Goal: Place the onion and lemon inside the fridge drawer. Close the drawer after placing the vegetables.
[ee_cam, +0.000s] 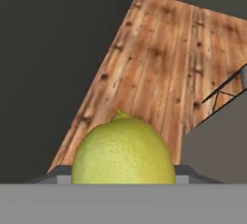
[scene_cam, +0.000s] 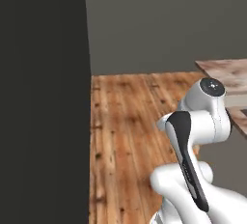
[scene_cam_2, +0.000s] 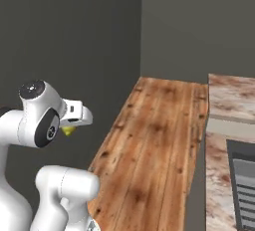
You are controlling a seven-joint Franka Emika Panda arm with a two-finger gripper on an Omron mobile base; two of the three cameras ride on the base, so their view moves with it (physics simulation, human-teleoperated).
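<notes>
1. Lemon sat closest to the hand camera, a yellow-green oval with a finely dimpled, glossy skin and a small nub at its top edge.
2. That nub pointed up the hand view, toward the wooden floor, so the fruit's long axis ran along the line of the claw.
3. Small grey finger ends showed at the fruit's lower left and lower right, and the claw was clenched on the lemon, holding it off the floor.
4. From the right base view, a sliver of yellow lemon showed under the white hand, next to the arm's rounded joint.
5. Floor planks were warm brown with dark knots, running away toward a flat grey back wall.
6. One tall dark grey panel bounded the floor on the left, its edge straight and vertical; the strip of floor beside it lay open.
7. On the right, a table with a mottled pink-brown stone top ended in a straight edge along the floor.
8. Set into that top was a dark ribbed panel.
</notes>
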